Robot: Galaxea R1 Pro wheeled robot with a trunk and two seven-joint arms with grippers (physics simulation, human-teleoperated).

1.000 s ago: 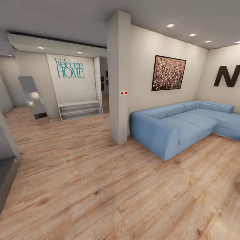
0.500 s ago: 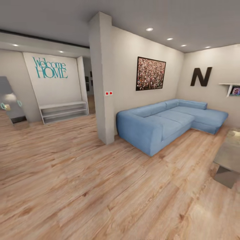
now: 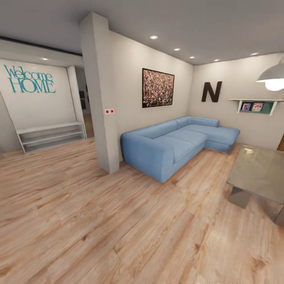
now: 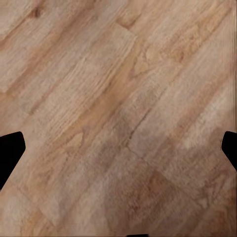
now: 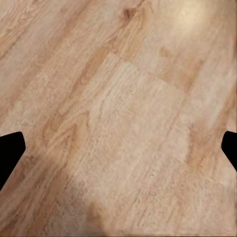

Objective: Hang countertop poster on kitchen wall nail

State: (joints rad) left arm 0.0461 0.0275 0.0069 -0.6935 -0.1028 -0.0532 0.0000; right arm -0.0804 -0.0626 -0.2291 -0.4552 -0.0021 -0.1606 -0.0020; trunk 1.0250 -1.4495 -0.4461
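Poster-hanging had not begun as far as these views went: you were in a living room, with no poster, kitchen desk or nail in sight, so finding, lifting and hanging all remained.

Nearest, both wrist views looked down on the wood floor (image 4: 118, 98). The left claw (image 4: 118, 148) showed dark fingertips (image 4: 9, 153) at opposite edges, spread wide, nothing between them but floor. The right claw (image 5: 118, 148) was likewise released and empty.

In the head view a grey table (image 3: 258, 173) stood close on your right. Beyond the pillar (image 3: 99, 94) sat the blue sofa (image 3: 173, 142), under a speckled painting (image 3: 157, 88), not your target. Farther off were the letter N (image 3: 212, 91), a small shelf (image 3: 254, 105) and the "Welcome HOME" lettering (image 3: 28, 79).
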